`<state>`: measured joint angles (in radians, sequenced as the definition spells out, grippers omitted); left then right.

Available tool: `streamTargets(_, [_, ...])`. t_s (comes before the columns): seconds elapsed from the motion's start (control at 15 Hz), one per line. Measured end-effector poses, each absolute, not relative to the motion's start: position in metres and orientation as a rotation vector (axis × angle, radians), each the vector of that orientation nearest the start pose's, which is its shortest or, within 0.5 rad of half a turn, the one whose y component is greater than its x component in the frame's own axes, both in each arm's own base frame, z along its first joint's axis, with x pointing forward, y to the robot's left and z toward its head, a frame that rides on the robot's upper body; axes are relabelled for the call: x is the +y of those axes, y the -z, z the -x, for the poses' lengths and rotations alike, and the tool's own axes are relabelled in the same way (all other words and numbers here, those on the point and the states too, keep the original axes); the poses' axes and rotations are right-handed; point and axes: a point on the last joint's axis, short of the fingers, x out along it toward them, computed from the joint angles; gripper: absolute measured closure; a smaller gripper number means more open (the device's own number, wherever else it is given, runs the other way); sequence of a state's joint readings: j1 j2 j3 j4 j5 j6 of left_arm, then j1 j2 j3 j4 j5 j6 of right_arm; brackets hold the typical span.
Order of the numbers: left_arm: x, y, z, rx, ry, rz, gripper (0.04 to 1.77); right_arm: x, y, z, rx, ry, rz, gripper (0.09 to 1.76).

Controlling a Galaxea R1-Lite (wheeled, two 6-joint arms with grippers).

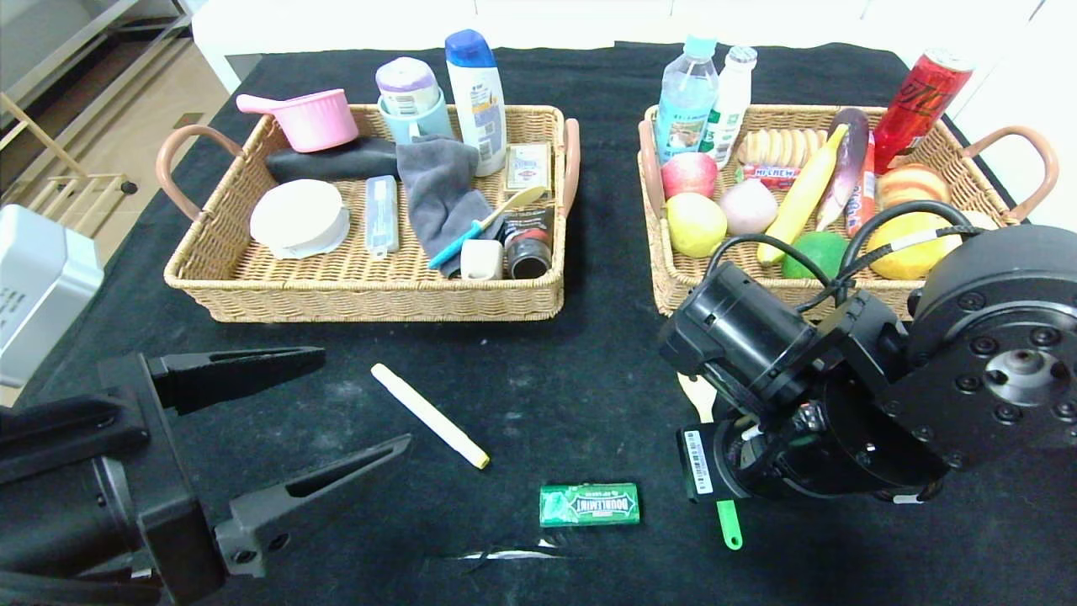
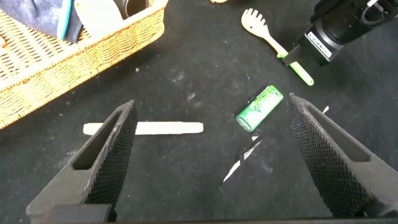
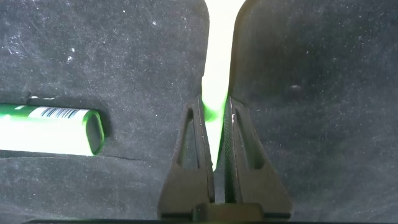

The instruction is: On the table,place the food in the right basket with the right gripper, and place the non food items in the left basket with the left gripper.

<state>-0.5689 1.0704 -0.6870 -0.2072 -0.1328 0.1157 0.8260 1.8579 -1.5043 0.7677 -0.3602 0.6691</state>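
A fork with a pale head [image 1: 697, 396] and a green handle [image 1: 730, 526] lies on the black table near its front right. My right gripper [image 3: 216, 106] points down over it, shut on the green handle [image 3: 219, 62]; in the head view the right wrist [image 1: 757, 446] hides the fingers. A green gum pack [image 1: 589, 504] lies just left of it on the cloth. A white stick [image 1: 429, 414] lies further left. My left gripper [image 1: 367, 400] hovers open at the front left, holding nothing, with the stick [image 2: 143, 128] and the gum pack [image 2: 259, 108] off to its right.
The left wicker basket [image 1: 362, 295] holds a pink pot, a shampoo bottle, a grey cloth and other non-food items. The right wicker basket [image 1: 673, 286] holds fruit, bottles, a can and snacks. The grey box [image 1: 42, 286] at the left is part of my left arm.
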Motion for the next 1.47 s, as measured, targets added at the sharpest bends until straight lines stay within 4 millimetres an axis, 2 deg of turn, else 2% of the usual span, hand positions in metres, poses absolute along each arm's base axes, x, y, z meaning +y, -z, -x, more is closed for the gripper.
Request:
streamTargets(0.73, [-0.083,-0.249,-0.124,0.14,0.71,-0.151,0.09,0.228,-0.21,-0.221,0.998,-0.082,0.013,1.62])
streamTargets(1.2, [-0.084,-0.247,-0.125,0.145,0.71,-0.152,0.09,0.221,-0.237,-0.203,0.933,-0.146,-0.011,1.62])
streamTargets(1.47, [-0.084,-0.247,-0.126,0.146,0.71,-0.152,0.09,0.225,-0.249,-0.192,0.903,-0.198,-0.018,1.62])
